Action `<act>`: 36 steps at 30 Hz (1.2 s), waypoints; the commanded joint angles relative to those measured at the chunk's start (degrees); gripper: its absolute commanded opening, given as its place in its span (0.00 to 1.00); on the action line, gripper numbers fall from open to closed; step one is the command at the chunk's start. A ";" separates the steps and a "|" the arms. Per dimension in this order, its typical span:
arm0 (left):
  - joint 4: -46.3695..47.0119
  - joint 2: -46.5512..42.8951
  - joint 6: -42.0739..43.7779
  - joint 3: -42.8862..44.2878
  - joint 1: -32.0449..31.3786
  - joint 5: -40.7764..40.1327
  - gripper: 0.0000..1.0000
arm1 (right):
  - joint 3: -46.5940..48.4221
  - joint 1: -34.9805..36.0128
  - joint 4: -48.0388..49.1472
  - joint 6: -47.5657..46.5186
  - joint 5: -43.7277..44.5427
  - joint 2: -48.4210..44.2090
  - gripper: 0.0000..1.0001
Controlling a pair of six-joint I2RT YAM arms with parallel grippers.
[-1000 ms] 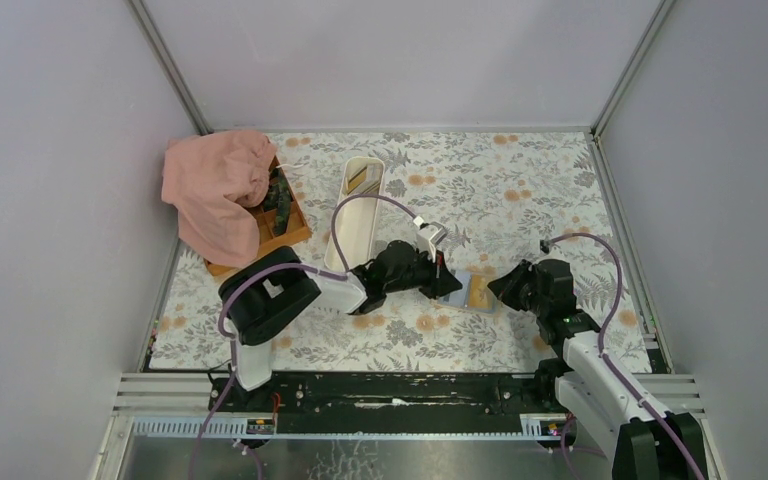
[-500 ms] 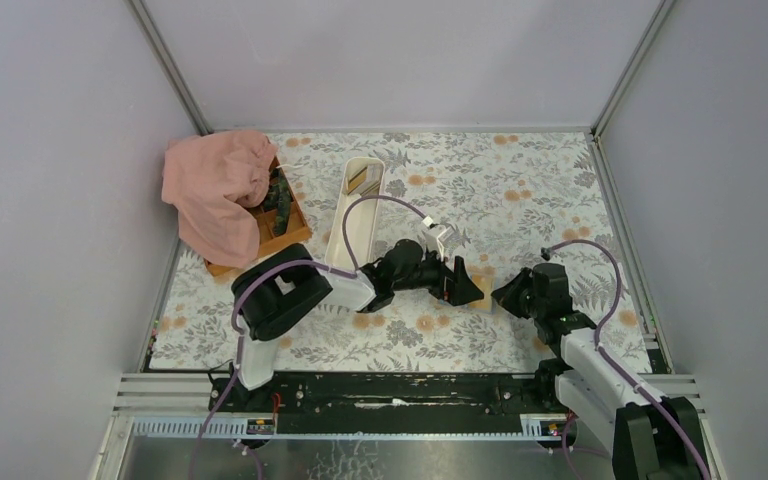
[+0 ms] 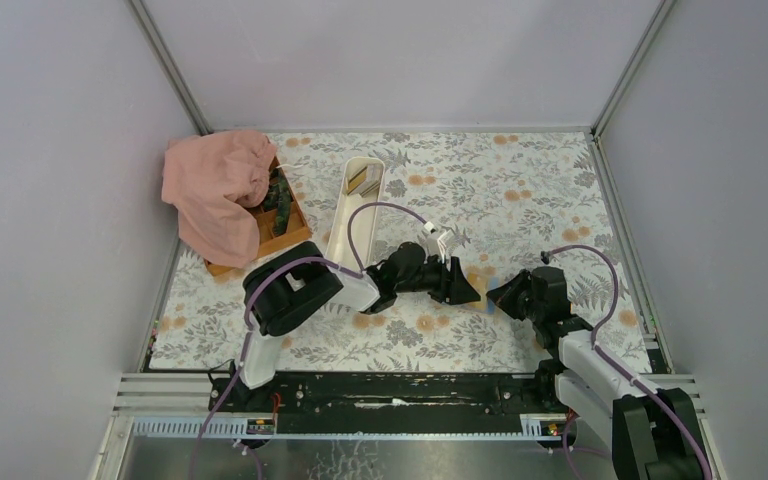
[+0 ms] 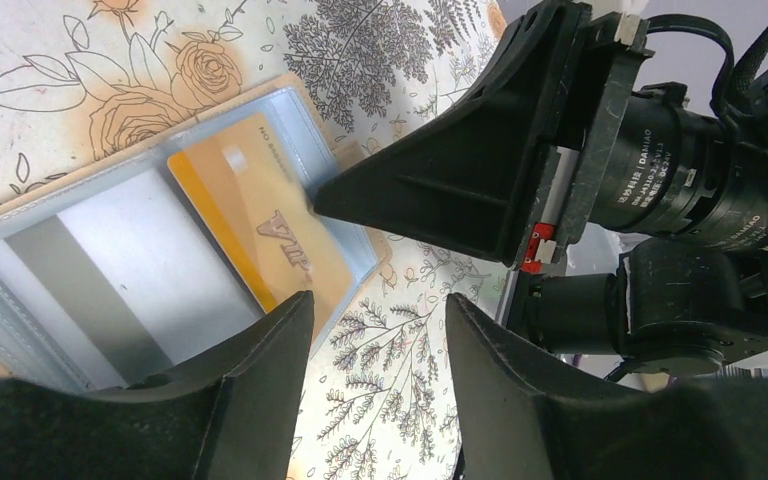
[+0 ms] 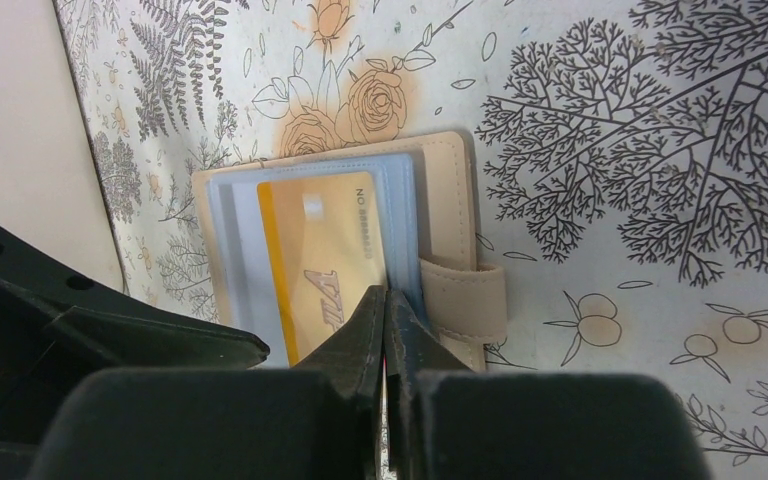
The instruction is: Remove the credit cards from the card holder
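Card holder (image 5: 443,210) open flat on mat (image 5: 610,150)

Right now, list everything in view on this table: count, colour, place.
card holder: one, tan and light blue; open flat, right of centre
gold card: one; in the holder's sleeve
pale grey card: one; in the next sleeve
tray: one, white; left of centre
tan item: one; in tray's far end
wooden box: one, brown; far left
cloth: one, pink; draped over the box
left gripper: one, black; open over holder
right gripper: one, black; shut, tip at gold card's edge
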 commanded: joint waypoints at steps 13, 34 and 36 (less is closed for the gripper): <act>-5.92 -2.35 6.31 -0.33 0.78 -8.65 0.64 | -0.76 -0.16 -0.22 -0.24 0.60 1.24 0.00; -1.00 4.16 1.98 1.94 0.31 -4.84 0.45 | -0.94 -0.11 0.55 -0.40 0.03 1.94 0.00; -0.46 4.56 1.38 2.04 0.24 -4.44 0.40 | -0.98 -0.18 0.49 -0.40 0.10 1.90 0.00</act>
